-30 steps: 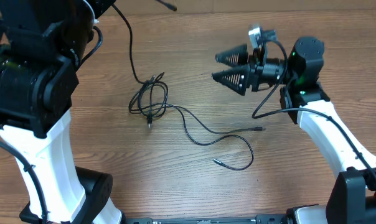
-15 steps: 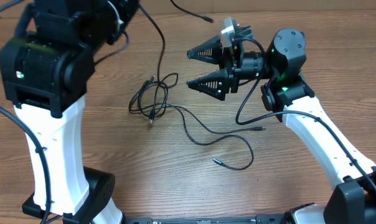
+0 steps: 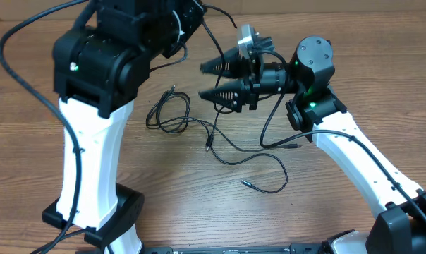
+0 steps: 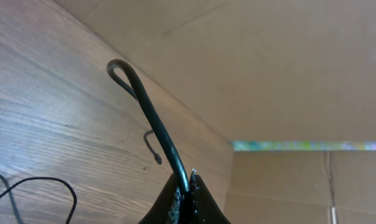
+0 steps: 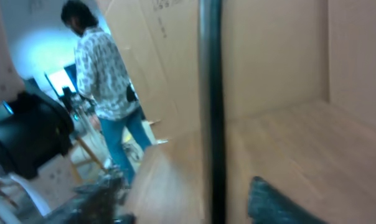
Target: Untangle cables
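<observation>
My left gripper (image 4: pixel 189 180) is shut on a thin black cable (image 4: pixel 152 118) and holds it raised; in the overhead view the arm's own body hides this gripper. That cable (image 5: pixel 211 93) runs straight between my right gripper's (image 5: pixel 183 183) fingers with a gap on each side, so the jaws stand open around it. Seen from overhead, the right gripper (image 3: pixel 202 82) hovers just right of the tangled loops (image 3: pixel 167 113) on the table. A loose plug end (image 3: pixel 208 146) lies below it. A second cable (image 3: pixel 259 156) curls across the table's middle.
The left arm's white column and black base (image 3: pixel 107 212) stand at the front left. The right arm's own thick black cable (image 3: pixel 267 120) hangs under its wrist. Cardboard walls (image 4: pixel 287 74) close off the back. A person (image 5: pixel 101 74) stands beyond the table.
The left arm swung right with the cable in its grip. My right gripper moved left onto the raised cable and its jaws narrowed around it. The loose plug end slid right.
</observation>
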